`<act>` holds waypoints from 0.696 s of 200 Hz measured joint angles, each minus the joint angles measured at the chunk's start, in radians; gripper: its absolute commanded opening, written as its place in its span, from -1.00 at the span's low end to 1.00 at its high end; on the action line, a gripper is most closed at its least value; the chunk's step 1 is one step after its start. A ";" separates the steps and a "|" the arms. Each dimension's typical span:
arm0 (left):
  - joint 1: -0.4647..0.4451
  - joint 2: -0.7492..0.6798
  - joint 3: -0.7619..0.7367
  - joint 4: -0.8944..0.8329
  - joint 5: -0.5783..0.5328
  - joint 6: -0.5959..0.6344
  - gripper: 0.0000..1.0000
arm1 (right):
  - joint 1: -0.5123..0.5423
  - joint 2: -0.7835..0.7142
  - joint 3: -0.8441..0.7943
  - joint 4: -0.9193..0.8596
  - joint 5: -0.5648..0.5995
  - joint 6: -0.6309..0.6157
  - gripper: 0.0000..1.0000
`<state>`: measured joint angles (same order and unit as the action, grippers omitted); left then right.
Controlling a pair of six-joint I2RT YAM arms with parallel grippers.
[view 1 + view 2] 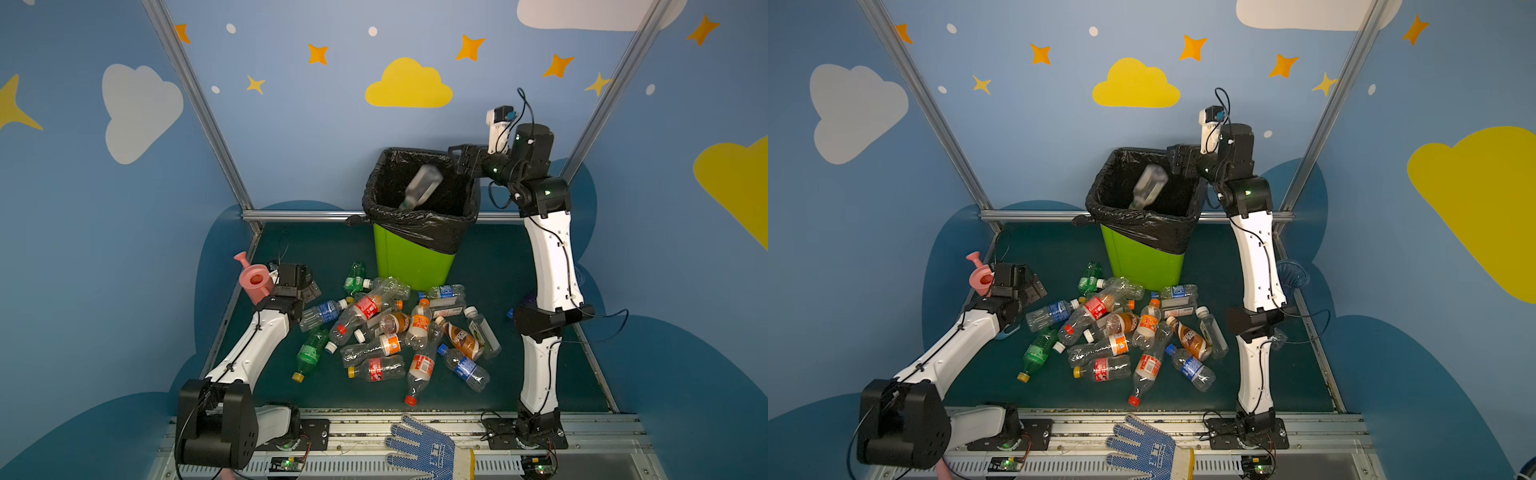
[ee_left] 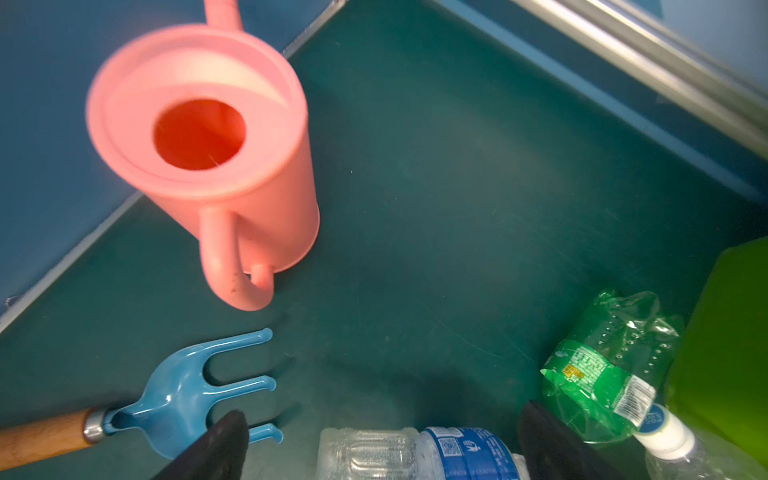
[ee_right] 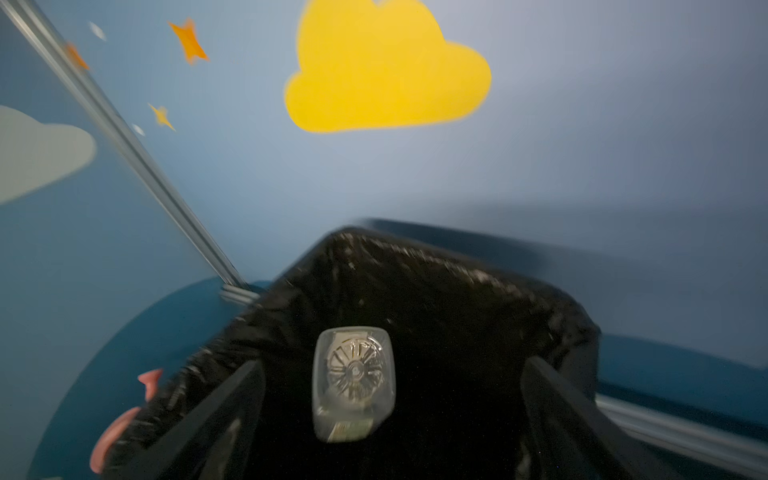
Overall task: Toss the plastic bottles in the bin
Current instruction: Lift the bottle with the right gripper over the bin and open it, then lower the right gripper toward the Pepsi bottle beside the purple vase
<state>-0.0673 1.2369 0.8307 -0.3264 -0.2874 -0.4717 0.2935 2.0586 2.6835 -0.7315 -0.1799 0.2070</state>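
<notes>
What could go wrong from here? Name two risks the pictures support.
1. The right gripper, open, hangs at the black liner of the bin; withdrawing might snag it.
2. The left gripper stands open over the blue-labelled bottle, with the blue rake close by; a closing grasp might catch the rake instead.

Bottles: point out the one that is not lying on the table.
The clear bottle, tilted in the mouth of the black-lined green bin, just beyond the open right hand. The rest lie on the table.

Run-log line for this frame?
right gripper: open above bin | clear bottle: loose, mid-air in bin mouth | left gripper: open by blue-label bottle | bottle pile: on table
</notes>
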 measured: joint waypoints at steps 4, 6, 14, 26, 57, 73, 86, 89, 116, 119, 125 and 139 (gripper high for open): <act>0.000 -0.008 0.000 0.000 -0.001 0.000 1.00 | -0.003 -0.050 -0.092 0.029 0.004 0.002 0.96; 0.000 -0.013 0.000 -0.001 -0.003 0.000 1.00 | -0.005 -0.082 -0.148 0.052 0.008 0.004 0.96; 0.000 -0.031 0.000 -0.002 -0.006 0.002 1.00 | -0.011 -0.200 -0.329 0.108 0.016 0.014 0.96; 0.001 -0.051 0.000 -0.002 -0.008 0.003 1.00 | -0.021 -0.355 -0.467 0.159 0.032 0.022 0.96; 0.001 -0.075 -0.001 0.001 0.006 0.016 1.00 | -0.040 -0.628 -0.510 0.321 0.063 0.020 0.96; 0.001 -0.074 -0.005 0.001 0.030 0.023 1.00 | -0.088 -0.763 -0.609 0.391 0.066 0.035 0.96; 0.001 -0.073 -0.009 0.001 0.051 0.027 1.00 | -0.143 -0.846 -0.718 0.439 0.068 0.064 0.96; 0.001 -0.072 -0.010 0.000 0.055 0.027 1.00 | -0.157 -0.862 -0.750 0.449 0.069 0.072 0.96; -0.006 -0.057 -0.010 -0.004 0.075 0.039 1.00 | -0.226 -0.925 -1.048 0.458 0.089 0.157 0.96; -0.007 -0.055 -0.010 -0.005 0.076 0.040 1.00 | -0.230 -0.928 -1.080 0.454 0.092 0.167 0.96; -0.010 -0.051 -0.010 -0.008 0.077 0.043 1.00 | -0.240 -0.927 -1.146 0.441 0.100 0.187 0.96; -0.017 -0.045 -0.010 -0.012 0.077 0.048 1.00 | -0.264 -0.928 -1.321 0.397 0.129 0.244 0.96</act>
<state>-0.0845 1.1923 0.8204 -0.3382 -0.2104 -0.4236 0.0296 1.1305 1.3624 -0.3347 -0.0513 0.4511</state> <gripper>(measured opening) 0.998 0.980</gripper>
